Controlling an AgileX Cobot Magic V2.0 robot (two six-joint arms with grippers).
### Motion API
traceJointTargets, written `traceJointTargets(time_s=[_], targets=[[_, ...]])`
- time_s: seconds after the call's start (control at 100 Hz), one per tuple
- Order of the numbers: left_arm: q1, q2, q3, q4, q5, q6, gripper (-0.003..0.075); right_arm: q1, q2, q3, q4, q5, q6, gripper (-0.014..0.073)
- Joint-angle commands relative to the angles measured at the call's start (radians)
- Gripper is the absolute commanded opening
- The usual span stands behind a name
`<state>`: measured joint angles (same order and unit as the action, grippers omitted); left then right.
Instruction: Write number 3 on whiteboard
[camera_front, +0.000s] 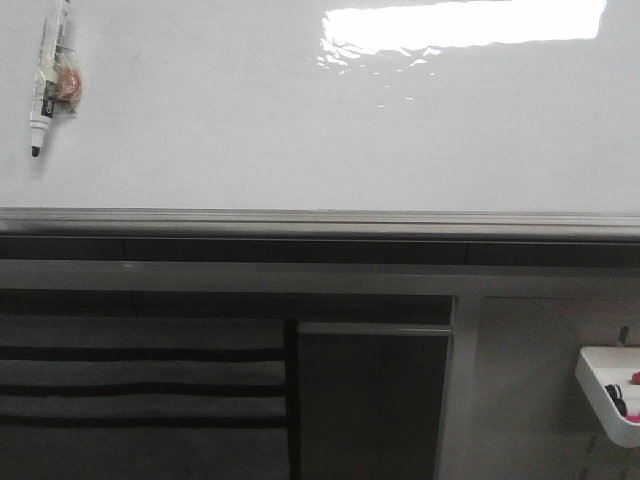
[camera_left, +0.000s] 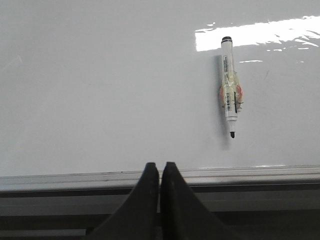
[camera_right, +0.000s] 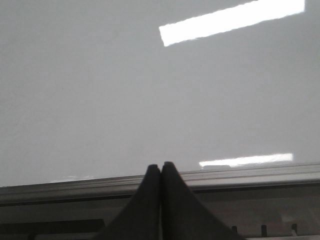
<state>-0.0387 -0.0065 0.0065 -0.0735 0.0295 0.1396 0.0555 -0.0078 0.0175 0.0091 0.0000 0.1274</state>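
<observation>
The whiteboard (camera_front: 300, 130) is a glossy white board with a grey metal edge strip; its surface is blank and no number 3 shows on it. A white marker (camera_front: 47, 85) with a black tip lies on the board at its far left, uncapped, tip toward the edge strip; it also shows in the left wrist view (camera_left: 230, 95). My left gripper (camera_left: 160, 167) is shut and empty at the board's near edge, the marker ahead of it. My right gripper (camera_right: 161, 167) is shut and empty at the same edge. Neither gripper shows in the front view.
The grey edge strip (camera_front: 320, 222) runs across the front of the board, with dark rails below it. A small white tray (camera_front: 612, 392) with dark and pink items hangs at the lower right. Bright light reflects on the board (camera_front: 460, 25).
</observation>
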Motion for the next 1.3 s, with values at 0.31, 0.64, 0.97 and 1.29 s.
traceJointTargets(time_s=[0.31,0.64,0.97,1.29], targets=[[0.000,-0.031,0.003,-0.002,-0.074,-0.012,-0.0018,-0.005,-0.022,0.021,0.000,-0.078,-0.003,-0.0074],[0.000,-0.031,0.003,-0.002,-0.074,-0.012,-0.0018,-0.005,-0.022,0.021,0.000,-0.078,-0.003,-0.0074],[0.000,-0.031,0.001,-0.002,-0.100,-0.012,-0.0018,-0.005,-0.022,0.021,0.000,-0.082,-0.003,-0.0074],[0.000,-0.002,-0.271,-0.066,0.117,-0.012,-0.0018,-0.005,-0.007,-0.160,-0.009,0.096,-0.003,-0.0074]])
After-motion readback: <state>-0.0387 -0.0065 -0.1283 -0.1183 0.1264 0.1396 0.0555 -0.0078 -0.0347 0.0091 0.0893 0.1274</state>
